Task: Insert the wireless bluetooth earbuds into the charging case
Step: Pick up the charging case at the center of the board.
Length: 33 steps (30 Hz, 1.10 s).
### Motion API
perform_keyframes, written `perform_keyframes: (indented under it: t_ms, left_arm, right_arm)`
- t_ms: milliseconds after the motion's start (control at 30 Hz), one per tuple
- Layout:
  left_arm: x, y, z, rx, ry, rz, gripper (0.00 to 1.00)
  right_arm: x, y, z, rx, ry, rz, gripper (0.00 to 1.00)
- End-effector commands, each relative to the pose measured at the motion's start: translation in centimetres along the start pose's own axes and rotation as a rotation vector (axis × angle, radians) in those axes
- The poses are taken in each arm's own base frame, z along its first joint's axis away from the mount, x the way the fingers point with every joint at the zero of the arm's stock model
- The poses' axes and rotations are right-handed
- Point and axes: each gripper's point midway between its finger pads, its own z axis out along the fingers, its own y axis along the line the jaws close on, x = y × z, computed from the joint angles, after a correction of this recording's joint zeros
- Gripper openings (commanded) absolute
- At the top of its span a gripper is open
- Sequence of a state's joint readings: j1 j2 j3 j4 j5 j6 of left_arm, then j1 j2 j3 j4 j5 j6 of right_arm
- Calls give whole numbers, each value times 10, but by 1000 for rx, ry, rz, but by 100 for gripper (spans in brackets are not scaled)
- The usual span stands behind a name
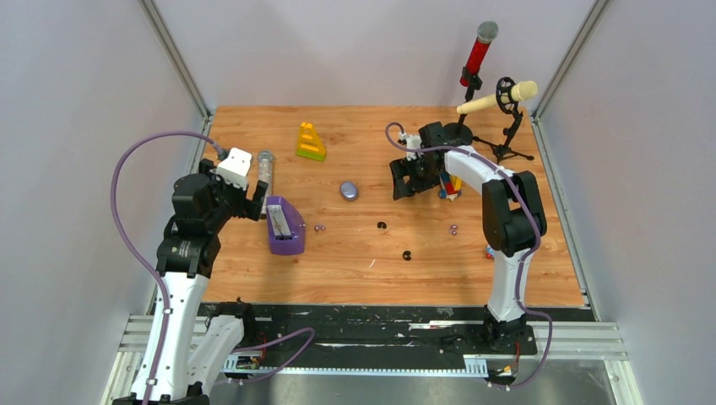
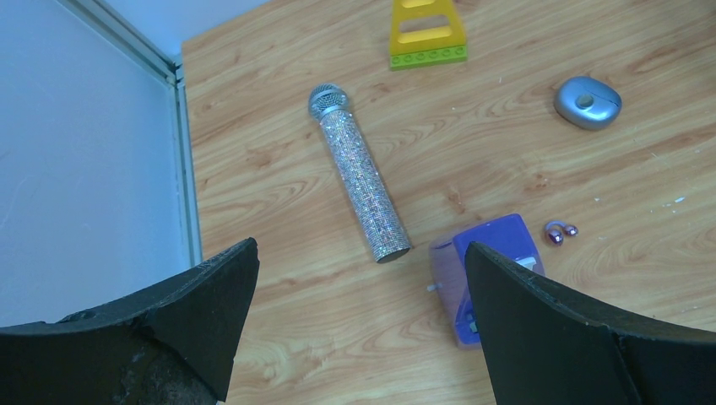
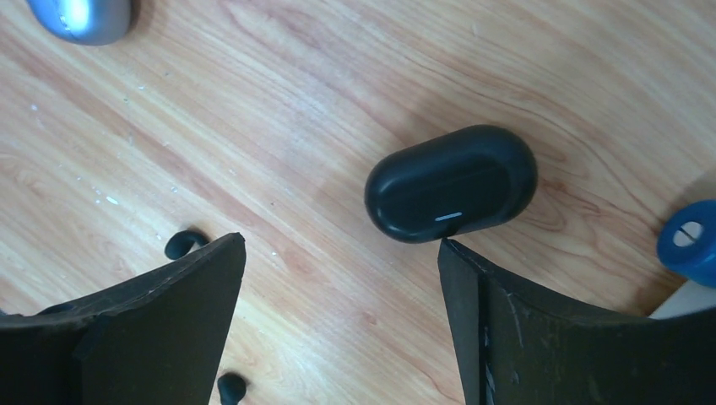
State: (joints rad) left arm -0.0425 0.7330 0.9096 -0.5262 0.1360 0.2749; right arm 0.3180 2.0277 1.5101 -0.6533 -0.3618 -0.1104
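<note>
Right gripper (image 3: 342,253) is spread wide with nothing between the jaws, only bare wood. It's tipped down over the worktop (image 1: 507,253) at the far right-centre. The closed black charging case (image 3: 452,183) lies flat just past one of its fingertips. The edge is right at the tip, and I honestly can't tell if they're touching.

The black earbuds are loose on the wood. One (image 3: 184,244) is beside the other finger and the second (image 3: 230,387) sits closer to the camera, low in the wrist view. Neither is in a case.

A toy with blue wheels (image 3: 688,240) is just off to the side of the black case.

Left gripper (image 2: 361,253) is also fully spread and holding nothing. It hangs over the left side, with the purple metronome (image 2: 485,270) under one finger and a glittery silver microphone (image 2: 360,173) lying flat just beyond.

A purple earbud (image 2: 560,231) lies on the wood near the purple metronome, and another purple one (image 1: 453,229) is over near the right arm.

Further out, a closed grey-blue case (image 1: 349,191) sits mid-worktop and a yellow and green toy block (image 1: 311,142) is toward the back. Two mics on stands are in the far right corner, one red (image 1: 478,52) and one cream (image 1: 498,97).
</note>
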Motion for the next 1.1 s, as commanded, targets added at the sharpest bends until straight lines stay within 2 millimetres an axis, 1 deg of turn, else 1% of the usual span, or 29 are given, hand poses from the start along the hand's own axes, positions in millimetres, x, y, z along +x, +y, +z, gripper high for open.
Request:
perform_keyframes:
  t_ms: [0,67,167,267,400,500,600,700,833,900,1067]
  left_arm:
    - [-11,7,-1,-30,-46,0,100]
    - [-11,7,-1,-32,-47,1,100]
    - [-11,7,-1,-31,-46,1,100]
    - [-11,7,0,-30,-47,2,100]
    - [-10,6,0,-25,-45,2,100]
    - [-10,6,1,-22,-42,2,100]
    - [-11,6,0,-24,-48,3,100]
    - [-12,6,-1,-24,-52,3,100]
    - [-11,6,-1,-25,-48,2,100]
    - [-11,6,-1,-25,-49,3,100]
    - [-11,7,-2,-28,-47,1,100]
  right_arm:
    - [-22,25,-20,-93,-66,-43,86]
    - [-24,26,-22,-89,-72,-62,84]
    - [-32,16,-30,19,-93,-130,85]
    - [-41,6,-36,107,-125,-227,88]
    - [-44,-9,-37,187,-115,-324,95]
    - [-39,-23,-31,223,-81,-403,100]
    - [-37,-41,-23,245,-64,-435,100]
    - [-38,-53,-17,239,-59,-440,100]
    - [-34,-53,-11,205,-55,-472,100]
    - [-35,-53,-9,203,-62,-485,100]
    - [-36,-55,3,184,-58,-500,100]
